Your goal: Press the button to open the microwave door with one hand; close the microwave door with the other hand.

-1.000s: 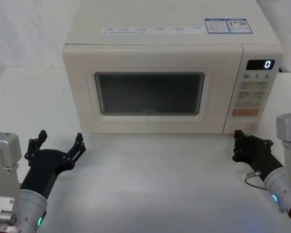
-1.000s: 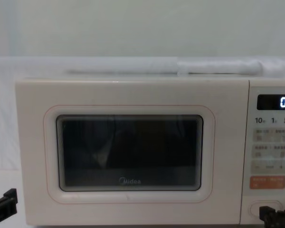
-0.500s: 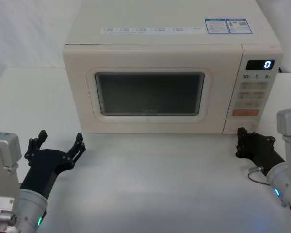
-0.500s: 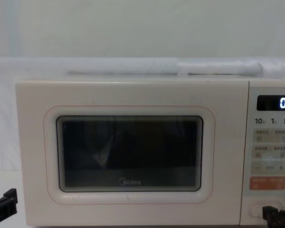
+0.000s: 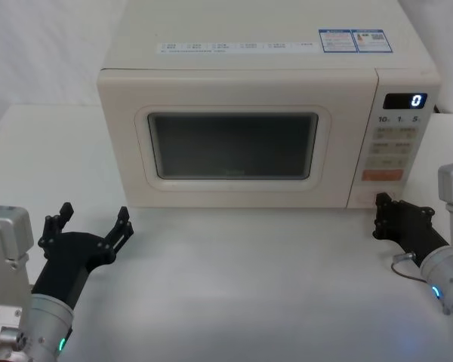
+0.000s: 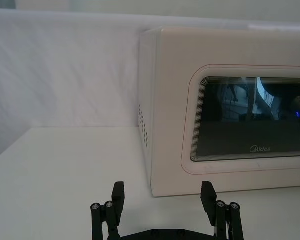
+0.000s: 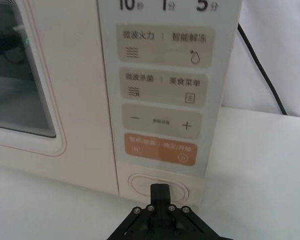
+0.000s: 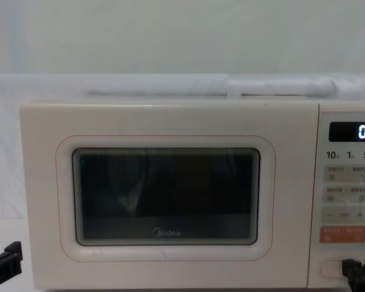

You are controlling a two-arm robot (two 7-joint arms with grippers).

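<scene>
Right gripper [image 7: 160, 192], black, fingers pressed together into one tip, sits at the bottom right corner of the cream microwave; the wide cream pill-shaped button [image 7: 140, 184] is directly ahead of that tip, touching or nearly so, cannot tell which; orange labelled keys [image 7: 160, 151] just above the button; large cream microwave door [image 5: 234, 139] with dark rounded window is flush with the body, off to the gripper's left; left gripper [image 5: 89, 226], black, fingers spread wide, hangs over the white table [image 5: 249, 286], door ahead of it and well apart.
</scene>
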